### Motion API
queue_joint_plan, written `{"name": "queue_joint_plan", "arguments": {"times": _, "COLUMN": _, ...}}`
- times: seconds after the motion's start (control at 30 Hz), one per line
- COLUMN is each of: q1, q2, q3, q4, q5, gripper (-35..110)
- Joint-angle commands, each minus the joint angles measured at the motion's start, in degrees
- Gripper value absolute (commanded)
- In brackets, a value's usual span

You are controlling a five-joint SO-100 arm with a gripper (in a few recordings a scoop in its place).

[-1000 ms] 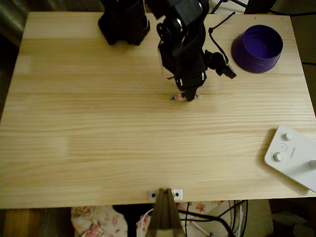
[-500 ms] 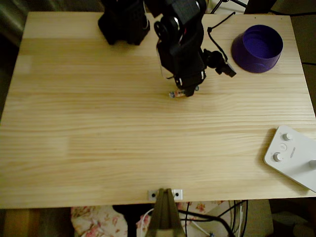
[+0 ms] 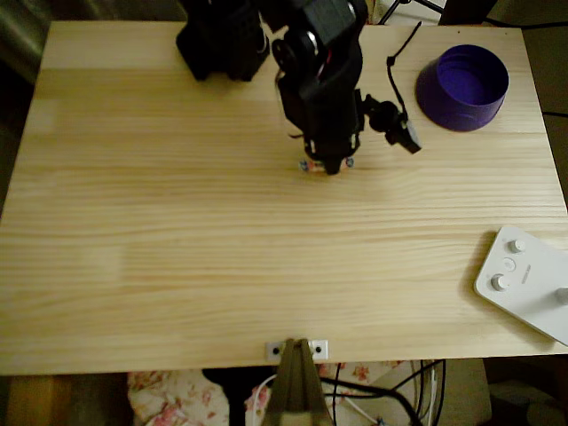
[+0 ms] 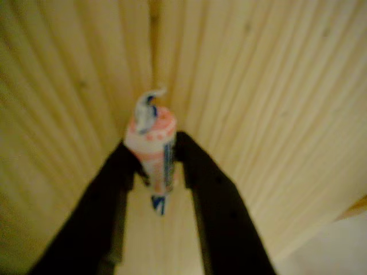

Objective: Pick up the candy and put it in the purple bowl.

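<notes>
Now jaws clamp candy (image 4: 152, 150) over bare table (image 3: 177, 231); purple bowl (image 3: 463, 87) well apart, white device (image 3: 525, 280) far corner.

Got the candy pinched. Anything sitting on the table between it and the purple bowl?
Nothing visible. In the overhead view the gripper holds the candy mid-table, and the purple bowl stands to the upper right with bare wood between. The arm's own black side part juts that way. The white device lies off that line, lower right.

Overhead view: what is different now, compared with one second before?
The gripper, shut on the candy, moved up the overhead picture and slightly left, taking the candy along. The purple bowl and the white device stayed in place.
</notes>
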Motion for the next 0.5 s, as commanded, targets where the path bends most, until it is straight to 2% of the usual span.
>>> {"name": "queue_joint_plan", "arguments": {"times": 0.0, "q1": 0.7, "q2": 7.21, "q3": -4.13, "q4": 3.34, "q5": 2.29, "gripper": 0}}
{"name": "queue_joint_plan", "arguments": {"times": 0.47, "q1": 0.09, "q2": 14.68, "q3": -5.98, "q4": 10.72, "q5": 10.81, "gripper": 0}}
